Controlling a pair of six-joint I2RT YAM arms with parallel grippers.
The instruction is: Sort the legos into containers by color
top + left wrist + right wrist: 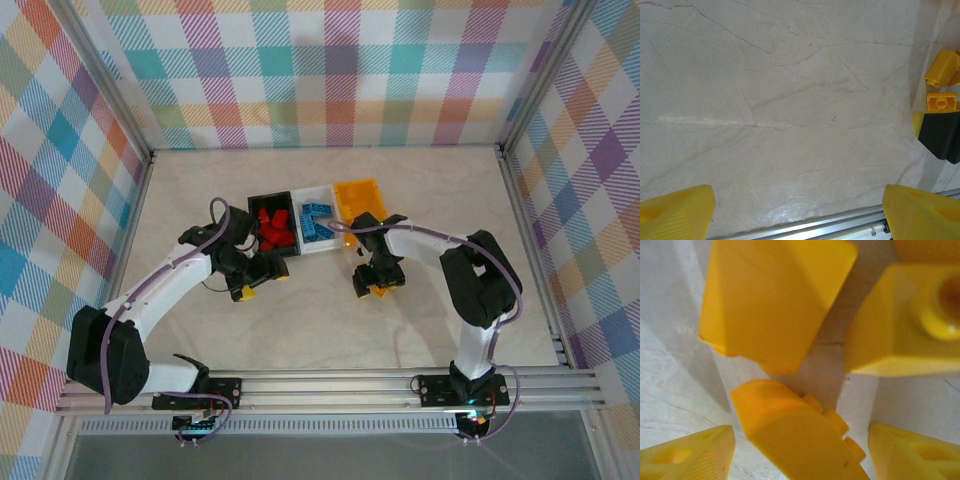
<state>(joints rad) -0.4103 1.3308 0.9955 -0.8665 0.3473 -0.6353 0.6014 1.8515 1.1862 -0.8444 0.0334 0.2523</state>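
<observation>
My right gripper [372,284] [802,456] is low over a cluster of yellow legos on the table and stands open. One yellow lego [790,427] lies between its fingertips [690,456], and two more yellow legos [772,300] [905,320] lie just beyond. My left gripper [262,282] [797,215] is open over bare table in front of the black bin [262,200], which holds red legos [274,228]. The white bin [322,193] holds blue legos [318,224]. The orange-yellow bin [358,196] stands at the right end of the row.
In the left wrist view, two yellow legos [942,67] [941,101] and a finger of the right gripper [937,132] sit at the right edge. A metal rail [330,385] runs along the near table edge. Checked walls enclose the table.
</observation>
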